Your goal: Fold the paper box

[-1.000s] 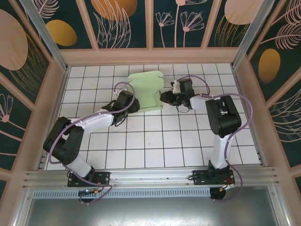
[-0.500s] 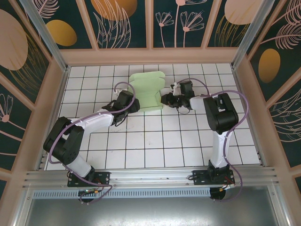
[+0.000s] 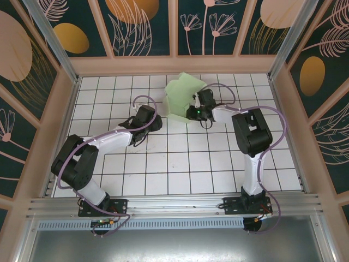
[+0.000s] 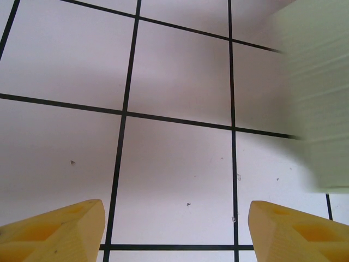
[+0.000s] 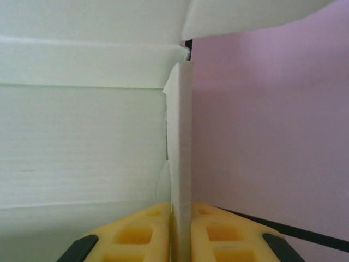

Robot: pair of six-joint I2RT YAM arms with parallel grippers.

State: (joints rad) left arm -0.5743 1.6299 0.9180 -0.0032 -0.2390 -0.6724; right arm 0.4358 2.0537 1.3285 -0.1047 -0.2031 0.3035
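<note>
The paper box (image 3: 180, 98), pale mint-green card, lies at the far centre of the white tiled tabletop (image 3: 163, 164). The right claw (image 5: 181, 229) is clamped on its thin upright flap. The left claw (image 4: 175, 218) hovers open over tiles beside it.

Robot lab cell: left arm (image 3: 106, 141), right arm (image 3: 250, 134) bolted to aluminium rail (image 3: 174, 204); tiled floor (image 3: 180, 169); floral-print walls (image 3: 142, 24).

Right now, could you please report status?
Right tool shut on paper box flap. Left tool open, beside box, holding nothing. Nothing in the way.
</note>
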